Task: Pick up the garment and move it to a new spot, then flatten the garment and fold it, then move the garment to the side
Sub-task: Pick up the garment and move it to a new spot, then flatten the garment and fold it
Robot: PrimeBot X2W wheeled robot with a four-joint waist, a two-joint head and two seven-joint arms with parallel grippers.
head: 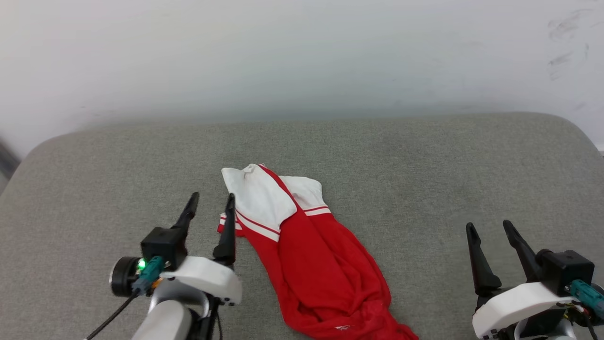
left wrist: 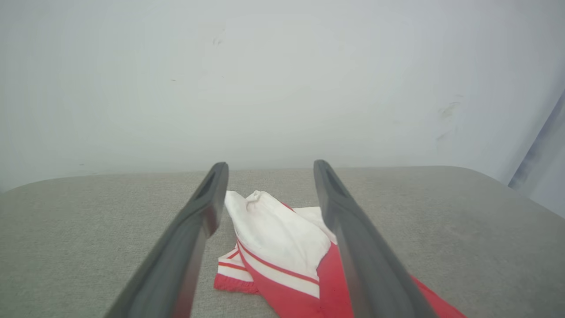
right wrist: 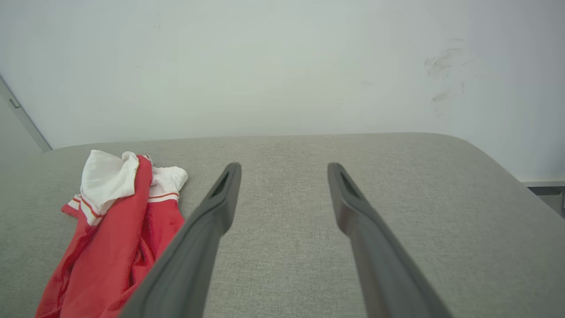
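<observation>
garment (head: pixel 321 264) is lying bunched on grey padded table (head: pixel 424 156); left pincer (head: pixel 212 195) hovering wide open, empty, beside sleeve; right pincer (head: pixel 489 225) sitting open, empty.

Worktop (head: pixel 424 165): grey woven fabric cover, padded look, rounded far corners. It takes up the lower two thirds of the head view.

Wall (head: pixel 302 56): plain white, directly behind the worktop's far edge.

Scuff marks (head: pixel 566 33): a few dark smudges on the wall, upper right of the frame.

Grey strip (head: pixel 7 160): slanted, at the left edge, just beside the worktop's left corner.

Pale band (right wrist: pixel 543 182): at the wall's foot, right edge of the right wrist view, with a darker patch below it.
</observation>
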